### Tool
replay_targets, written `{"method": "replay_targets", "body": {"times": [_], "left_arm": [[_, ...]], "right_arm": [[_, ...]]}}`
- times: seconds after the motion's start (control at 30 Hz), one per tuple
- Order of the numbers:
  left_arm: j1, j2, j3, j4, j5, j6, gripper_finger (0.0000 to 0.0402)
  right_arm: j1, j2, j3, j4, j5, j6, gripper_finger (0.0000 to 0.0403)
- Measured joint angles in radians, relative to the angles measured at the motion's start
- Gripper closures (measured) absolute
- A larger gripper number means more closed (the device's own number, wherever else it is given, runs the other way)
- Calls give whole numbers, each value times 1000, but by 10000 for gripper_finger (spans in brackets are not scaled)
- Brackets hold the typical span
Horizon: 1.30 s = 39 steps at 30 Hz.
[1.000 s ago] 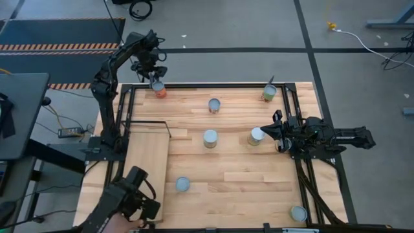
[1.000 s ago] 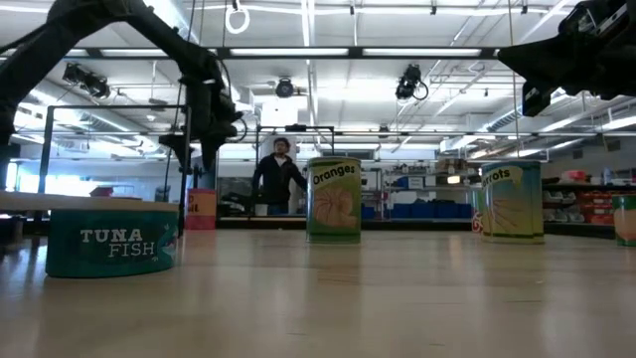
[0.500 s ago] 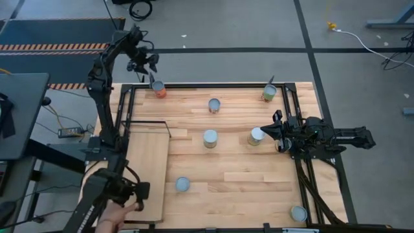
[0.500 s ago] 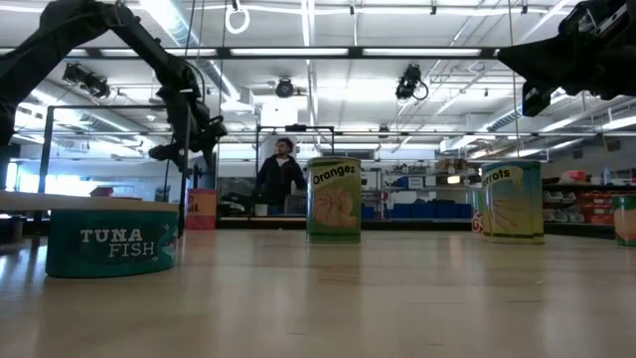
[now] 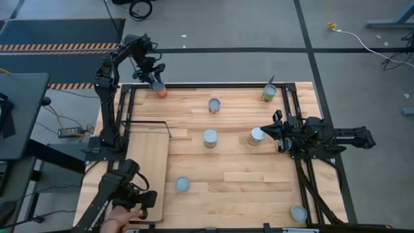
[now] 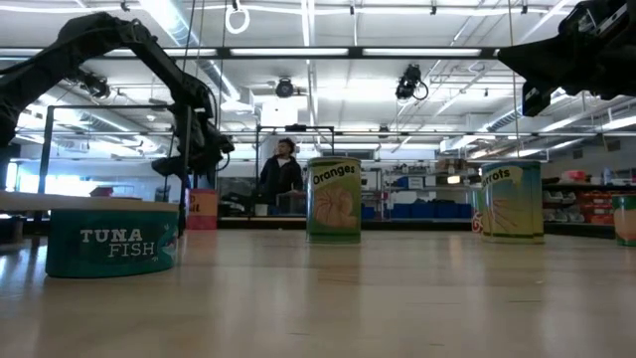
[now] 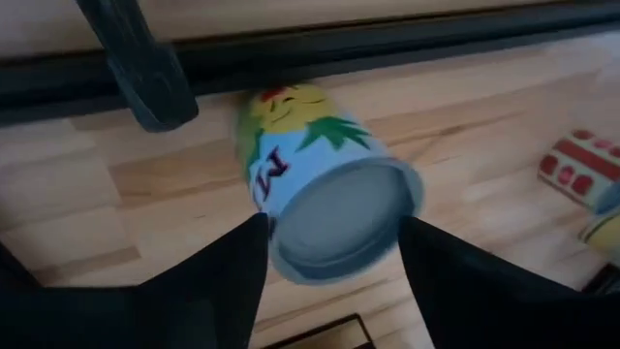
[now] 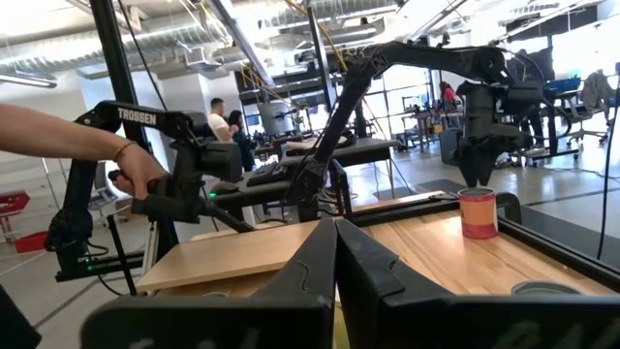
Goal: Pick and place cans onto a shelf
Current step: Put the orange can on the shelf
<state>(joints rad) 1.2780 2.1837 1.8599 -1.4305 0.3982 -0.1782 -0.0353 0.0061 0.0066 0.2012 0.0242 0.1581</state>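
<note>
Eight cans [image 5: 210,138] we count on the tabletop [image 5: 239,171] (none on the shelf [image 5: 147,169]); left gripper [image 5: 157,82] straddles the far-corner can [image 7: 329,211], grip unclear; right gripper [image 5: 279,134] closed, empty.

Your left arm reaches from its base up along the left edge of the bench to the far left corner, elbow raised high, wrist bent downward. Your left gripper [image 5: 156,77] hangs there pointing down, its jaws spread apart, one dark finger [image 7: 208,281] on each side of its wrist view. Your right arm lies stretched low over the right side of the bench, forearm level and pointing inward toward the middle. Your right gripper [image 5: 277,131] sits at its inner end with the jaws pressed fully together, fingers [image 8: 310,276] meeting in a single dark wedge
</note>
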Motion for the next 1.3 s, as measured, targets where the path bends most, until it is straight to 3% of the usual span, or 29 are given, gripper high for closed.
{"method": "replay_targets", "body": {"times": [0.13, 0.37, 0.73, 1.0, 1.3], "left_arm": [[6, -1, -1, -26, -47, -81, 200], [-21, 5, -1, -69, 2, -214, 243], [-111, 31, -1, -20, -6, -443, 271], [-164, 31, -1, 13, 17, -498, 297], [-209, 29, 1, 84, 22, -520, 388]], "right_arm": [[0, 0, 0, 0, 0, 0, 389], [0, 0, 0, 0, 0, 0, 389], [0, 0, 0, 0, 0, 0, 389], [0, 0, 0, 0, 0, 0, 389], [0, 0, 0, 0, 0, 0, 389]]}}
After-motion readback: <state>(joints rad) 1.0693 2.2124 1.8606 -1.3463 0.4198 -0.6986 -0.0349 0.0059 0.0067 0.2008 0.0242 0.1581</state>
